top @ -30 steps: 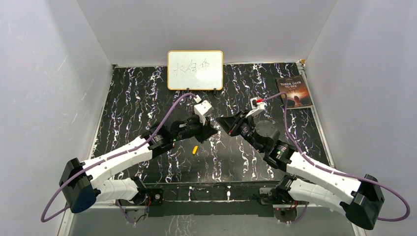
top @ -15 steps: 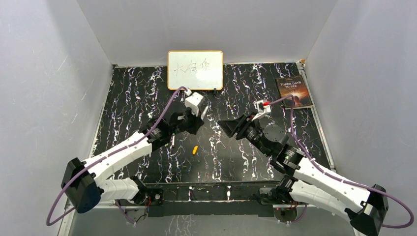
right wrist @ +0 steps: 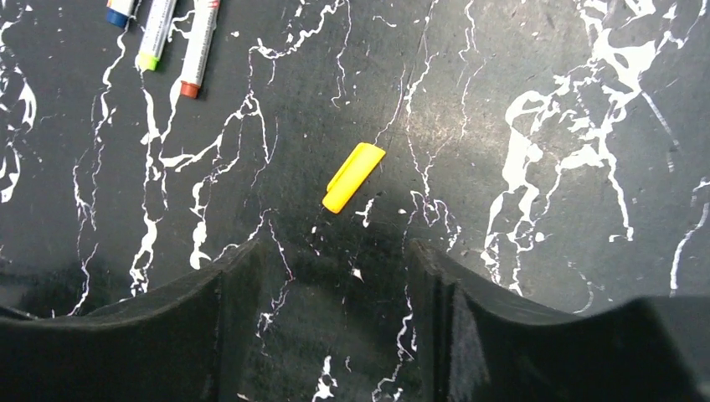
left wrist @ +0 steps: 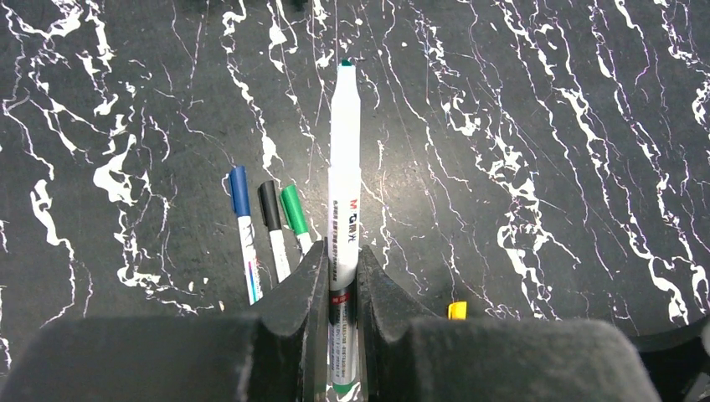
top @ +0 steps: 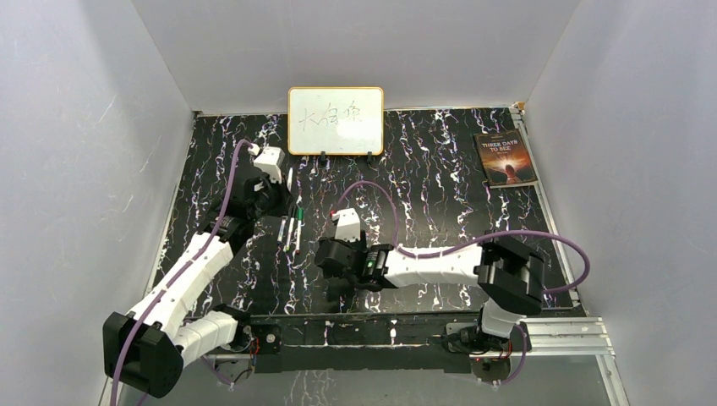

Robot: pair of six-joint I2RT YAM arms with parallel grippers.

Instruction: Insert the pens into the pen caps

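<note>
In the left wrist view my left gripper (left wrist: 342,255) is shut on a white pen (left wrist: 344,167) whose dark tip points away from the fingers, above the table. Beside it lie three pens with blue (left wrist: 240,189), black (left wrist: 269,204) and green (left wrist: 293,209) caps on. These capped pens (top: 293,227) lie just right of my left gripper (top: 279,201). A loose yellow pen cap (right wrist: 353,177) lies flat on the table. My right gripper (right wrist: 335,251) hangs open just short of it, nothing between its fingers. From above, my right gripper (top: 332,271) hides that cap.
A small whiteboard (top: 336,120) stands at the back edge of the black marbled table (top: 423,169). A book (top: 506,158) lies at the back right. White walls close in both sides. The right arm stretches leftward across the near middle of the table.
The grippers were together at mid-table. My left arm has swung back left with the pen. My right arm has swept left and down over the yellow cap, and its jaws have opened.
</note>
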